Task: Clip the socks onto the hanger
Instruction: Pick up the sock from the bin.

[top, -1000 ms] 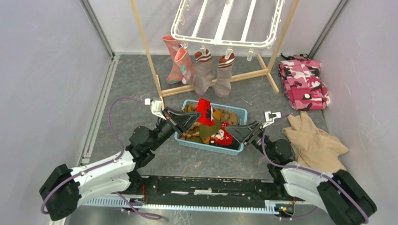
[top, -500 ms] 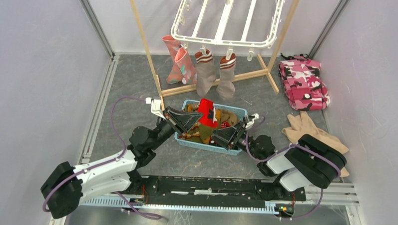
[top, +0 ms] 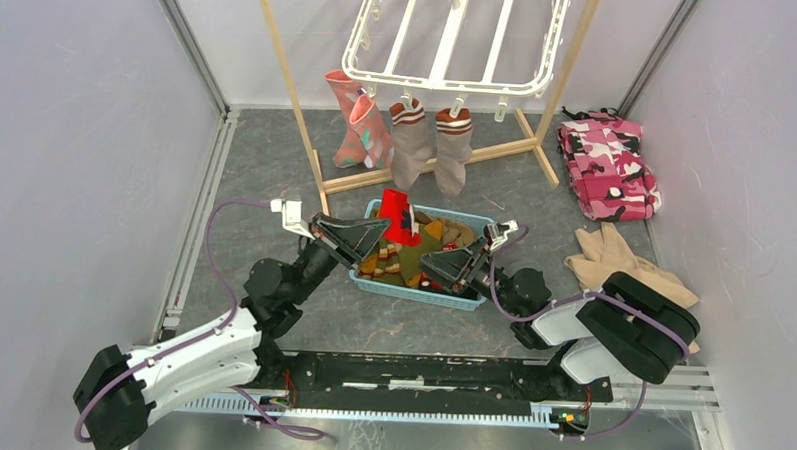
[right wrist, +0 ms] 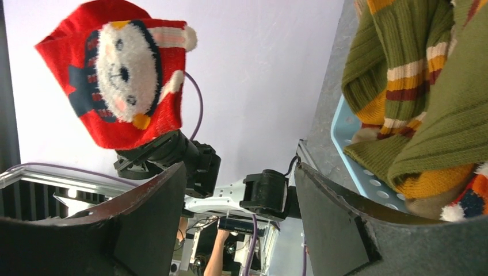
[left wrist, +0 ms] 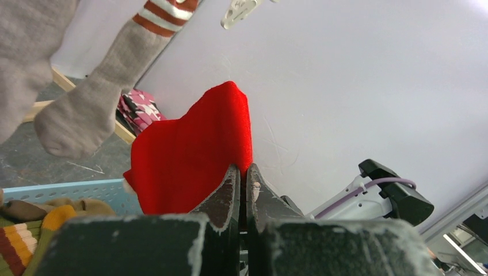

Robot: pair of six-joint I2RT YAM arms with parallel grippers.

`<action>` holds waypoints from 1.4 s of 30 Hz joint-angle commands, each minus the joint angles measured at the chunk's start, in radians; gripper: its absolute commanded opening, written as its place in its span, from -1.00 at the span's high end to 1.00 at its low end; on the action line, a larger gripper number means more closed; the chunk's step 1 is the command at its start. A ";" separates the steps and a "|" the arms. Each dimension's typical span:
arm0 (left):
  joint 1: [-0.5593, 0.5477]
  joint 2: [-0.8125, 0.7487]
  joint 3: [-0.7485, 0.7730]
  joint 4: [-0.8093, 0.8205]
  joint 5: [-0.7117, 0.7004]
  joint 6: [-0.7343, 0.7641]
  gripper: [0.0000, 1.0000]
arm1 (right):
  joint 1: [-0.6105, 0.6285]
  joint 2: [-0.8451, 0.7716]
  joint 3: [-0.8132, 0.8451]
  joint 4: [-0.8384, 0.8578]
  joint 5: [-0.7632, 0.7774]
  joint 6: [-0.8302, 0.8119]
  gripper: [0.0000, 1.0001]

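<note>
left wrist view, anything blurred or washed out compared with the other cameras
Left wrist: the red sock is sharp, the grey sock slightly soft, the wall at top right washed out. Right wrist: its fingers are dark, in shadow. Top external: evenly lit, sharp throughout.

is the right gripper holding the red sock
No, the right gripper stands open and empty, while the left gripper pinches the red sock.
</note>
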State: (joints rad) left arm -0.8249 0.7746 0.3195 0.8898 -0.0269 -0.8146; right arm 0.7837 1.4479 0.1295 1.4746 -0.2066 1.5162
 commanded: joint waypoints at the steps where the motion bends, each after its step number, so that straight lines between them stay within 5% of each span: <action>1: 0.006 -0.033 -0.011 -0.019 -0.053 0.035 0.96 | 0.009 -0.045 0.030 0.453 0.009 -0.011 -0.49; 18: 0.006 0.079 0.009 0.063 0.105 -0.018 0.96 | 0.032 0.003 0.122 0.446 0.033 0.022 -0.36; 32: 0.006 0.037 -0.020 0.027 0.076 -0.017 0.96 | 0.032 -0.021 0.110 0.459 0.051 -0.033 0.72; 38: 0.007 0.014 -0.035 -0.018 0.054 -0.007 0.96 | 0.032 -0.135 0.104 0.268 0.037 -0.216 0.91; 42: 0.007 -0.022 -0.048 -0.106 0.030 0.012 0.74 | 0.034 -0.333 0.144 -0.161 0.049 -0.518 0.95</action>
State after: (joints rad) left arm -0.8238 0.7898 0.2867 0.8505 0.0429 -0.8162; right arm 0.8116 1.2861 0.2276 1.4719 -0.1707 1.3075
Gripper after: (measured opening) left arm 0.052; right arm 0.041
